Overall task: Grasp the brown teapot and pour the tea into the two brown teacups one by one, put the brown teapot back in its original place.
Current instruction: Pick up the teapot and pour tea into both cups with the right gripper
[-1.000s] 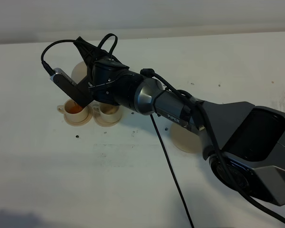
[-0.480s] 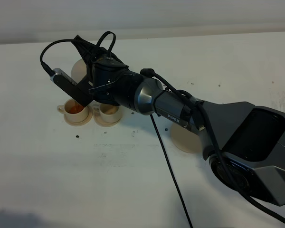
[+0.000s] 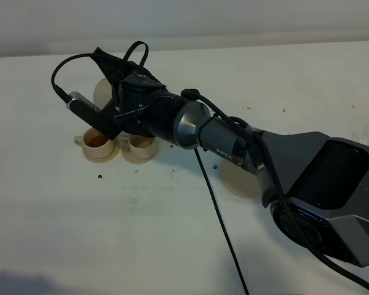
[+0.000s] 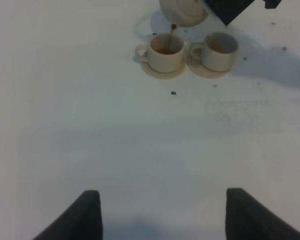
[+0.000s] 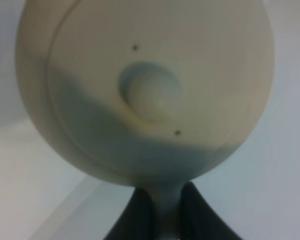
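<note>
Teapot (image 5: 140, 75) hangs in the right gripper (image 5: 163, 196), whose fingers are shut tight on the loop handle. The pot's round body sits straight ahead of the fingertips, tipped spout-down. Below and ahead of the gripper, a thin stream of tea (image 4: 172, 31) drops into the first cup (image 4: 165, 50), which already shows orange tea. The second cup (image 4: 220, 50) stands just beside it on its own saucer, further back under the wrist, and looks empty. The big saucer (image 3: 237, 179) where the pot belongs lies well behind the gripper, back along the arm. The left gripper (image 4: 162, 212) is open, holds nothing and is well apart from the cups.

The first pour seems to be under way. To do it well:

- **Tilt:** hold it steady so the stream stays thin and lands in the cup's middle.
- **Stopping:** level the pot before the tea nears the brim.
- **Moving on:** shift over the second cup only once the spout stops dripping.
- **Risks:** the narrow handle could let the pot swivel in the grip, and the lid (image 5: 150, 95) might slide if tipped further, so move gently.
</note>
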`<act>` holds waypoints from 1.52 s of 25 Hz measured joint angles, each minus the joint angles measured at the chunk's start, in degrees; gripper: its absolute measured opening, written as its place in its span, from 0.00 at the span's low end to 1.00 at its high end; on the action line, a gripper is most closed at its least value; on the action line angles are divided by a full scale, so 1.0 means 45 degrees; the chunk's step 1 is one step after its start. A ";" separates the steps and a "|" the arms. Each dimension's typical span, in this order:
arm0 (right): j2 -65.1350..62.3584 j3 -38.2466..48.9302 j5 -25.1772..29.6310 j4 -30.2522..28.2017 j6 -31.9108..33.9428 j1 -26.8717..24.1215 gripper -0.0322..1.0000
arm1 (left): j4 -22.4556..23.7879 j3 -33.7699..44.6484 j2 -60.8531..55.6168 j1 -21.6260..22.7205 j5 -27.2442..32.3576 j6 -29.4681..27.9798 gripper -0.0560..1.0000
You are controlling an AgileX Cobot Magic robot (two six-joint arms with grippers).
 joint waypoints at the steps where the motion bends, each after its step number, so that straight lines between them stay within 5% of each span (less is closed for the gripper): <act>1: 0.0000 0.0000 0.0000 -0.0015 -0.0040 0.0032 0.12 | 0.0000 0.0000 0.0000 0.0000 0.0000 0.0000 0.54; 38: 0.0000 0.0000 -0.0033 -0.0835 -0.0144 0.0174 0.12 | 0.0000 0.0000 0.0000 0.0000 0.0000 0.0000 0.54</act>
